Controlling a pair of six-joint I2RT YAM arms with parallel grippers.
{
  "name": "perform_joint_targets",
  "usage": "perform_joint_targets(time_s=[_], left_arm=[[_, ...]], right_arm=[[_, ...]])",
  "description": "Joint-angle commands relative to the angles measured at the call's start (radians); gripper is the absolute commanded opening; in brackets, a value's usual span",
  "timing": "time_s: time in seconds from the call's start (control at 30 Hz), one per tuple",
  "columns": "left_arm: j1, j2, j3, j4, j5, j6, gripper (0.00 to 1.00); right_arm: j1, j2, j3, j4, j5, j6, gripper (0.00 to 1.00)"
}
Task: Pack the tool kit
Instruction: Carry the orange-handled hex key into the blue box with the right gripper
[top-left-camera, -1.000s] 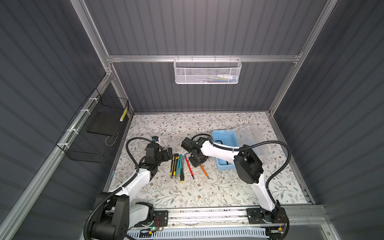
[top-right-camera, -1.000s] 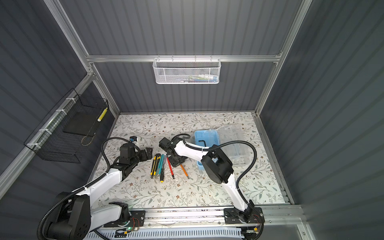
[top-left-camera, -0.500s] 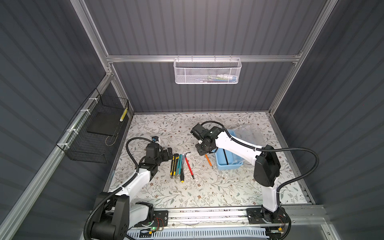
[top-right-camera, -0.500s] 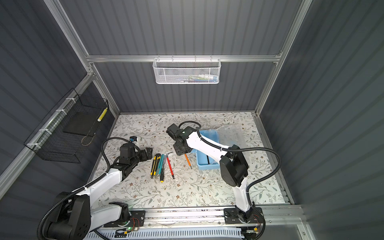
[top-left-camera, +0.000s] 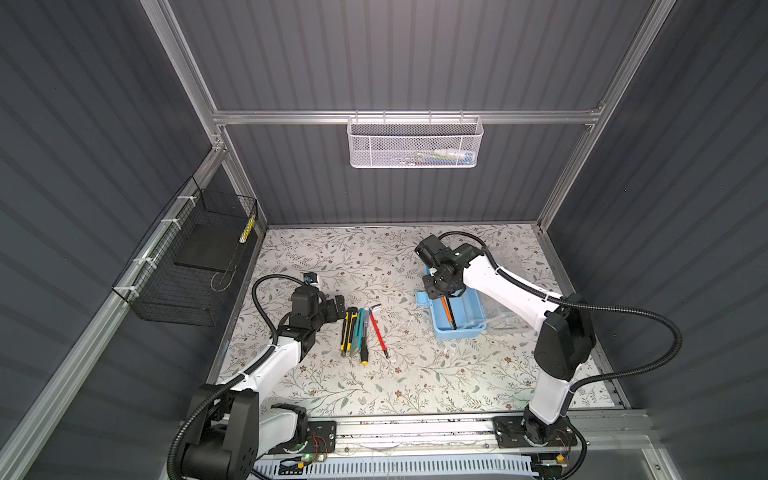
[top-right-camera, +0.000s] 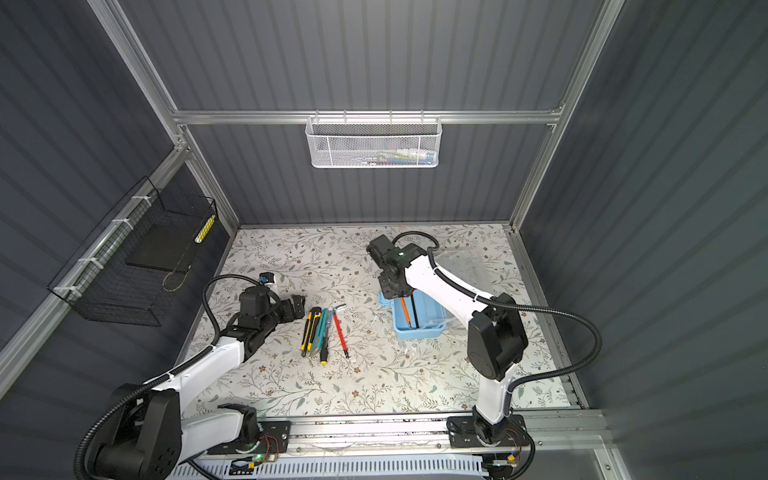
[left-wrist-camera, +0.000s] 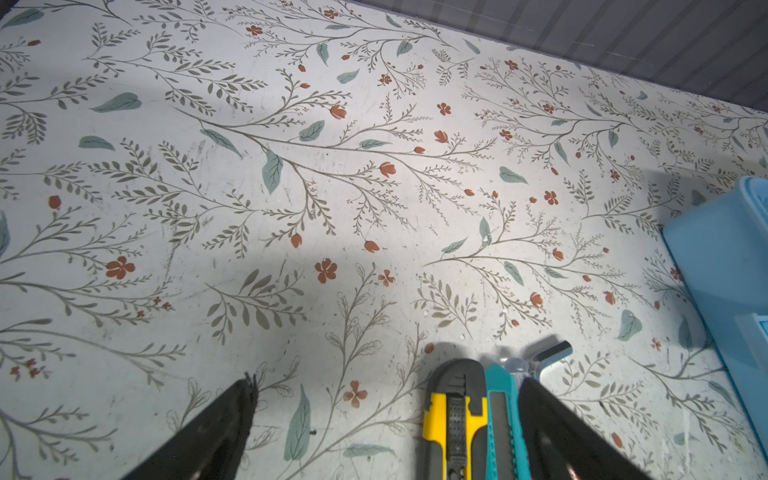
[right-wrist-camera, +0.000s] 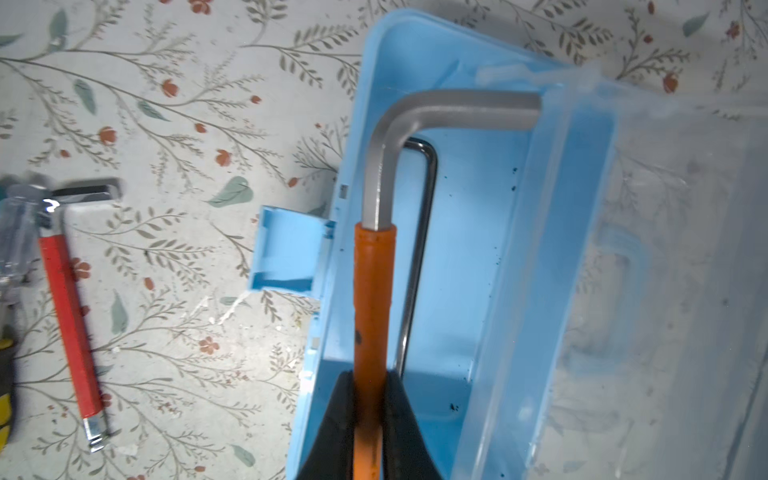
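Note:
The tool kit (top-left-camera: 461, 328) (top-right-camera: 419, 330) is a light-blue box lying open right of centre, its clear lid (right-wrist-camera: 673, 249) folded flat beside it. My right gripper (top-left-camera: 441, 291) (top-right-camera: 395, 291) (right-wrist-camera: 368, 382) is shut on an orange-handled hex key (right-wrist-camera: 374, 291), held lengthwise over the open box. I cannot tell whether the key touches the box floor. A thin black hex key (right-wrist-camera: 419, 249) lies inside. My left gripper (top-left-camera: 334, 308) (top-right-camera: 293, 308) (left-wrist-camera: 388, 384) stands open and above the table, beside the yellow utility knife (left-wrist-camera: 455, 419).
On the table lie the yellow knife (top-left-camera: 346, 330), a teal knife (top-left-camera: 358, 328), a clear-handled screwdriver (top-left-camera: 365, 338) and a red-handled hex key (top-left-camera: 379, 332) (right-wrist-camera: 70, 316). A white mesh basket (top-left-camera: 415, 143) hangs on the back wall. A black wire basket (top-left-camera: 187, 257) hangs on the left wall.
My right gripper lifted the orange-handled hex key off the table beside the other tools and carried it right, over the open box. The left arm has not moved.

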Motion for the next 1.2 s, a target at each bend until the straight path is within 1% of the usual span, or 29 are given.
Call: perform_joint_targets(time_s=[0.0,0.17,0.53,0.77,0.97,1.17], left_arm=[[0.005,-0.003,0.008,-0.009,-0.004,0.006,1.0],[0.005,-0.004,0.008,-0.009,-0.004,0.006,1.0],[0.005,-0.003,0.008,-0.011,-0.007,0.004,1.0],[0.005,-0.003,0.008,-0.009,-0.001,0.007,1.0],[0.005,0.012,0.017,-0.016,0.001,0.007,1.0],[0.005,-0.005,0.005,-0.006,0.002,0.007,1.0]], right_arm=[[-0.034,-0.008,-0.035,0.052,0.015,-0.005,0.0],[-0.068,0.026,-0.035,0.094,-0.008,-0.013,0.0],[-0.095,0.144,0.029,0.156,-0.036,-0.027,0.0],[-0.095,0.15,-0.024,0.193,-0.047,-0.005,0.0],[-0.095,0.185,-0.05,0.212,-0.07,0.016,0.0],[-0.097,0.199,-0.079,0.231,-0.066,0.02,0.0]])
